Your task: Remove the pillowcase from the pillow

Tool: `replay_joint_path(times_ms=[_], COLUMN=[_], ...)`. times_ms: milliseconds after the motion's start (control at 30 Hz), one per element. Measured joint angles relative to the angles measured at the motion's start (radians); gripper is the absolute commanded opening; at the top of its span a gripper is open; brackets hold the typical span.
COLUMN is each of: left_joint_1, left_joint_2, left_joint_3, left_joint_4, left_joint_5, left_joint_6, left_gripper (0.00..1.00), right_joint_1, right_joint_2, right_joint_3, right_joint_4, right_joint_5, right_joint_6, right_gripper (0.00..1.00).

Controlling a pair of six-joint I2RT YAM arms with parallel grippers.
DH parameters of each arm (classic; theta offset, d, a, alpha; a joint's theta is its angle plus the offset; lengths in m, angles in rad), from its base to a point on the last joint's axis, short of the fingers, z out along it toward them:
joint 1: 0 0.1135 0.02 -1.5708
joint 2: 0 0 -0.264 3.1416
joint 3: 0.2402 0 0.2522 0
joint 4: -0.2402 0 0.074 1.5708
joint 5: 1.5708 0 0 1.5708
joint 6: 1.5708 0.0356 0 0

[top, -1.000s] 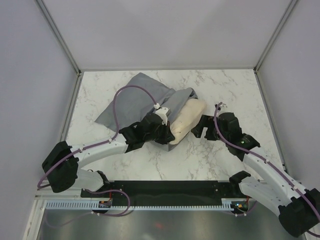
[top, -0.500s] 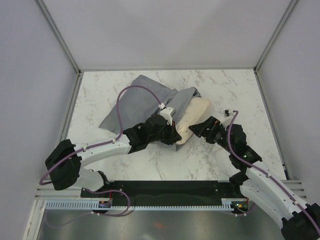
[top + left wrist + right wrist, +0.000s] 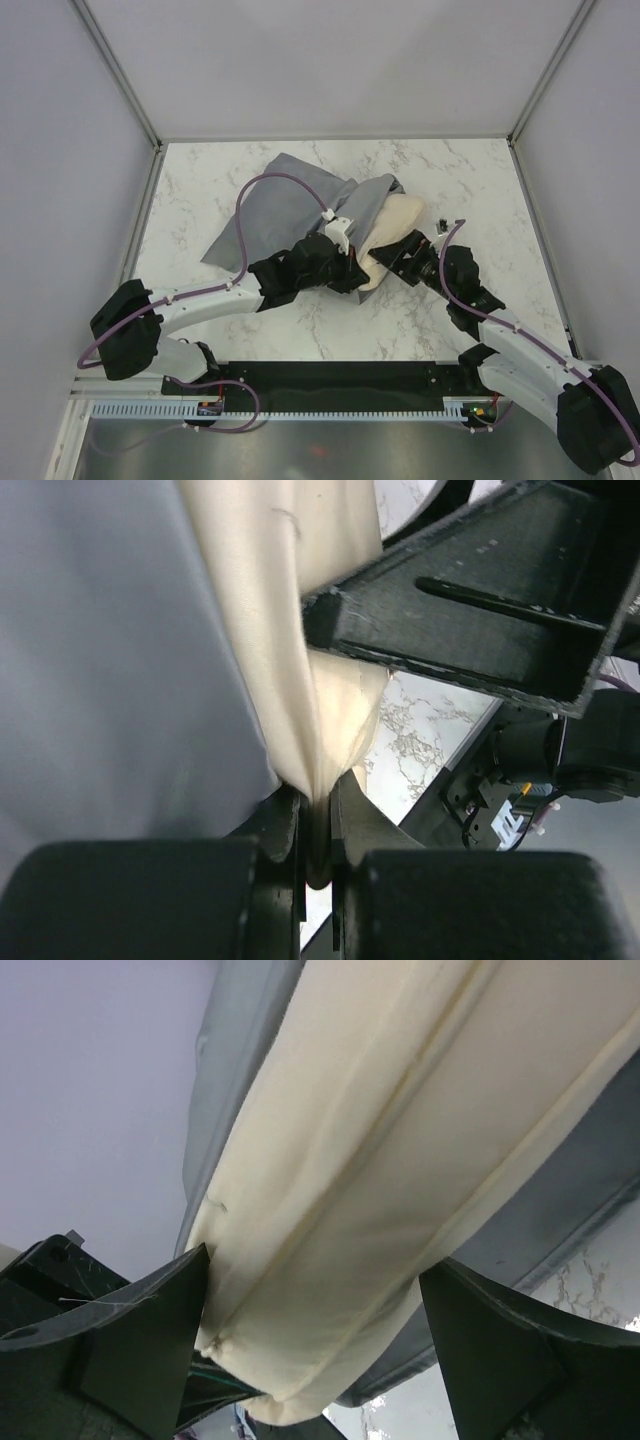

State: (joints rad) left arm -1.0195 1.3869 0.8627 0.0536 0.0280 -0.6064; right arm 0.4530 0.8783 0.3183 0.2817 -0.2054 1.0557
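A: Fingers first?
B: The left gripper (image 3: 316,825) is pinched tight on the cream edge of the pillow (image 3: 300,660). The right gripper (image 3: 315,1335) is spread wide, straddling its end.
A: And its lie?
B: Centre of the top view, long axis running lower left to upper right. The pillowcase (image 3: 275,200) is bunched upper left.

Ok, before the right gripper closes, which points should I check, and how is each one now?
1. Left gripper shut on a pillow fold: ok.
2. Right gripper open, one finger on each side of the pillow end: ok.
3. Right gripper free of the grey pillowcase: cannot tell.
4. Pillowcase off the pillow: not ok, it covers the far part.
5. Gap between both grippers: cannot tell, they are close.
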Motion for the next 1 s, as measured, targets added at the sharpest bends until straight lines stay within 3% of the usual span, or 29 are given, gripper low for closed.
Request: replay_joint_path(times_ms=[33, 133, 167, 200, 233, 267, 300, 333, 400, 433, 467, 667, 900, 1000], left_joint_1=[-0.004, -0.02, -0.023, -0.026, -0.028, -0.03, -0.032, -0.037, -0.059, -0.072, -0.082, -0.097, -0.077, 0.002], left_joint_2=[0.0, 0.0, 0.0, 0.001, 0.002, 0.002, 0.002, -0.001, -0.014, -0.026, -0.04, -0.17, -0.416, -0.483], left_joint_3=[-0.001, -0.002, -0.002, -0.003, -0.003, -0.004, -0.006, -0.006, -0.006, -0.006, -0.005, 0.022, -0.018, -0.039], left_joint_4=[0.003, 0.009, 0.009, 0.009, 0.009, 0.008, 0.009, 0.01, 0.016, 0.016, 0.013, -0.115, -0.274, -0.343], left_joint_5=[0.001, 0.002, 0.002, 0.002, 0.002, 0.002, 0.008, 0.02, 0.049, 0.058, 0.061, -0.016, -0.279, -0.393], left_joint_6=[0.0, 0.001, 0.003, 0.006, 0.01, 0.018, 0.022, 0.026, 0.037, 0.042, 0.055, 0.116, 0.132, 0.113], left_gripper=[0.02, 0.02, 0.03, 0.07, 0.25, 0.37, 0.49, 0.66, 0.76, 0.91, 0.97, 1.0, 1.0, 1.0], right_joint_1=[0.0, 0.001, 0.001, 0.002, 0.002, 0.005, 0.005, 0.003, -0.01, -0.01, -0.01, -0.002, -0.002, -0.002], right_joint_2=[0.005, 0.033, 0.042, 0.047, 0.048, 0.048, 0.046, 0.045, 0.045, 0.042, 0.034, -0.041, -0.077, -0.088], right_joint_3=[0.0, -0.002, -0.002, -0.003, -0.004, -0.005, -0.005, -0.007, -0.011, -0.013, -0.012, 0.0, 0.025, 0.025], right_joint_4=[0.006, 0.035, 0.045, 0.053, 0.061, 0.068, 0.069, 0.062, 0.029, 0.015, -0.005, -0.117, -0.183, -0.199], right_joint_5=[0.0, -0.008, -0.01, -0.016, -0.024, -0.03, -0.025, -0.013, 0.024, 0.03, 0.037, 0.076, 0.092, 0.091], right_joint_6=[0.0, -0.005, -0.005, -0.009, -0.003, 0.0, -0.003, -0.006, -0.019, -0.024, -0.032, -0.084, -0.121, -0.126], right_gripper=[0.86, 0.54, 0.31, 0.2, 0.1, 0.03, 0.02, 0.01, 0.0, 0.0, 0.0, 0.0, 0.0, 0.0])
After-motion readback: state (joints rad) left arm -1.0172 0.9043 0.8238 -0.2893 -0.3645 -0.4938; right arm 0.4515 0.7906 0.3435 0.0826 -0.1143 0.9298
